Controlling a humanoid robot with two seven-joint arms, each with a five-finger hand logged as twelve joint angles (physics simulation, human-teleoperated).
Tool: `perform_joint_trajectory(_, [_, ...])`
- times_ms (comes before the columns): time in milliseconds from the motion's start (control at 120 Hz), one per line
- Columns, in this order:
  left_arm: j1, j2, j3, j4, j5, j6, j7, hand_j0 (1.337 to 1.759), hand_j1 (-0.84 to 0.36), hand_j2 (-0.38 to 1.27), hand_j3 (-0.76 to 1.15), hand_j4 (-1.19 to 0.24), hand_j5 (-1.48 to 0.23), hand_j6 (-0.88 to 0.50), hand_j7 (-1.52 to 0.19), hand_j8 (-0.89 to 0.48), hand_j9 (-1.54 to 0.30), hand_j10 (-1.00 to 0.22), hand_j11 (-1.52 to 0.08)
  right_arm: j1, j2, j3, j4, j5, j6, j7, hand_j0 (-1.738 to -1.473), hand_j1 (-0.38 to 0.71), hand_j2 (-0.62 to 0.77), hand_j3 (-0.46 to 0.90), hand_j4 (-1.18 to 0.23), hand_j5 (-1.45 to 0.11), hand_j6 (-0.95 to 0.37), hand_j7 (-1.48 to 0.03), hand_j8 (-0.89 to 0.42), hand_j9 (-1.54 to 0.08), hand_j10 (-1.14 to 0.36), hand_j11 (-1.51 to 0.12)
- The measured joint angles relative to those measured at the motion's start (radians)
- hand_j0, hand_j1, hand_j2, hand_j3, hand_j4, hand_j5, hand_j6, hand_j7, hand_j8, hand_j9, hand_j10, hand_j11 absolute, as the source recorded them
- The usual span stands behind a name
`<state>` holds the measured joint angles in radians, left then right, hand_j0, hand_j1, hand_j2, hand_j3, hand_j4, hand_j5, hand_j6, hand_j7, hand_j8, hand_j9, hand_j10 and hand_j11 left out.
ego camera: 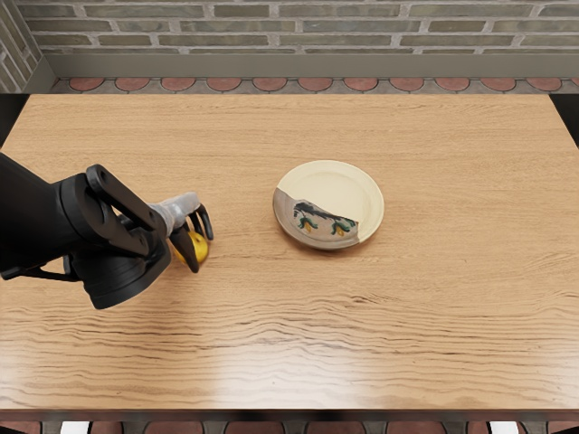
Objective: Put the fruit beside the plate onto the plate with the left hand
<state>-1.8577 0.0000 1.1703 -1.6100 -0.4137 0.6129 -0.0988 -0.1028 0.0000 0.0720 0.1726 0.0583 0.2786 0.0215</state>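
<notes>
A small yellow fruit (pixel 196 249) lies on the wooden table, left of the plate (pixel 339 185), and is mostly covered by my left hand (pixel 192 233). The black fingers curl down around the fruit and touch it, so the hand is shut on it. The fruit rests on the table surface. The plate is cream with a grey segment and a painted green and orange figure near its front. It sits about a hand's width to the right of the fruit and holds nothing. My left arm enters from the left edge. The right arm does not show.
The wooden table (pixel 407 316) stretches wide around the plate. A brick wall (pixel 298 23) and a tiled ledge run behind its far edge.
</notes>
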Motion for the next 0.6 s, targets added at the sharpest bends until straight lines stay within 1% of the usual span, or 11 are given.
perform_joint_trajectory(25, [0.001,0.000,0.000,0.000,0.000,0.000,0.000,1.647,-0.29,0.49,0.00,-0.81,-1.01,-0.52,-1.06,-0.44,-1.09,-0.67,-1.09,0.000,0.000,0.000,0.000,0.000,0.000,0.000,-1.658,-0.33,0.00,0.00,-0.01,-0.02,-0.01,-0.02,-0.01,-0.02,-0.01,-0.02])
perform_joint_trajectory(125, [0.003,0.000,-0.002,0.001,0.003,0.000,0.001,1.644,-0.29,0.44,0.00,-0.82,-1.02,-0.50,-1.08,-0.43,-1.11,-0.65,-1.12,0.000,0.000,0.000,0.000,0.000,0.000,0.000,-1.658,-0.33,0.00,0.00,-0.01,-0.02,-0.01,-0.02,-0.01,-0.02,-0.01,-0.02])
perform_joint_trajectory(133, [0.003,0.000,-0.002,0.001,0.003,0.000,0.001,1.644,-0.28,0.46,0.00,-0.82,-1.02,-0.50,-1.08,-0.43,-1.11,-0.65,-1.12,0.000,0.000,0.000,0.000,0.000,0.000,0.000,-1.658,-0.33,0.00,0.00,-0.01,-0.02,-0.01,-0.02,-0.01,-0.02,-0.01,-0.02])
perform_joint_trajectory(142, [0.003,0.000,-0.002,0.001,0.003,0.000,0.001,1.644,-0.31,0.53,0.00,-0.82,-1.02,-0.50,-1.08,-0.43,-1.11,-0.65,-1.12,0.000,0.000,0.000,0.000,0.000,0.000,0.000,-1.658,-0.33,0.00,0.00,-0.01,-0.02,-0.01,-0.02,-0.01,-0.02,-0.01,-0.02])
perform_joint_trajectory(217, [0.002,0.001,-0.001,0.000,0.002,-0.001,0.002,1.641,-0.33,0.60,0.00,-0.82,-1.04,-0.49,-1.09,-0.41,-1.13,-0.64,-1.14,0.000,0.000,0.000,0.000,0.000,0.000,0.000,-1.658,-0.33,0.00,0.00,-0.01,-0.02,-0.01,-0.02,-0.01,-0.02,-0.01,-0.02])
perform_joint_trajectory(258, [0.000,0.004,-0.001,0.000,0.000,-0.003,0.003,1.639,-0.35,0.64,0.00,-0.80,-1.07,-0.45,-1.12,-0.38,-1.14,-0.63,-1.15,0.000,0.000,0.000,0.000,0.000,0.000,0.000,-1.658,-0.33,0.00,0.00,-0.01,-0.02,-0.01,-0.02,-0.01,-0.02,-0.01,-0.02])
perform_joint_trajectory(342, [-0.009,0.016,-0.001,-0.002,-0.007,-0.005,0.002,1.643,-0.28,0.47,0.00,-0.79,-1.10,-0.46,-1.11,-0.41,-1.12,-0.66,-1.13,0.000,0.000,0.000,0.000,0.000,0.000,0.000,-1.658,-0.33,0.00,0.00,-0.01,-0.02,-0.01,-0.02,-0.01,-0.02,-0.01,-0.02])
perform_joint_trajectory(358, [-0.009,0.024,-0.002,-0.002,-0.007,-0.005,0.001,1.644,-0.27,0.48,0.00,-0.79,-1.11,-0.47,-1.11,-0.41,-1.12,-0.67,-1.12,0.000,0.000,0.000,0.000,0.000,0.000,0.000,-1.658,-0.33,0.00,0.00,-0.01,-0.02,-0.01,-0.02,-0.01,-0.02,-0.01,-0.02])
perform_joint_trajectory(450, [-0.022,0.046,-0.008,-0.002,-0.008,-0.006,-0.001,1.648,-0.23,0.40,0.00,-0.78,-1.14,-0.50,-1.11,-0.43,-1.10,-0.69,-1.11,0.000,0.000,0.000,0.000,0.000,0.000,0.000,-1.658,-0.33,0.00,0.00,-0.01,-0.02,-0.01,-0.02,-0.01,-0.02,-0.01,-0.02])
perform_joint_trajectory(517, [-0.032,0.089,-0.032,-0.002,-0.008,-0.007,-0.001,1.649,-0.19,0.34,0.00,-0.77,-1.15,-0.52,-1.12,-0.44,-1.10,-0.71,-1.10,0.000,0.000,0.000,0.000,0.000,0.000,0.000,-1.658,-0.33,0.00,0.00,-0.01,-0.02,-0.01,-0.02,-0.01,-0.02,-0.01,-0.02])
perform_joint_trajectory(600, [-0.057,0.123,-0.097,0.004,-0.005,-0.006,-0.001,1.651,-0.18,0.36,0.00,-0.77,-1.15,-0.53,-1.10,-0.49,-1.08,-0.74,-1.10,0.000,0.000,0.000,0.000,0.000,0.000,0.000,-1.658,-0.33,0.00,0.00,-0.01,-0.02,-0.01,-0.02,-0.01,-0.02,-0.01,-0.02])
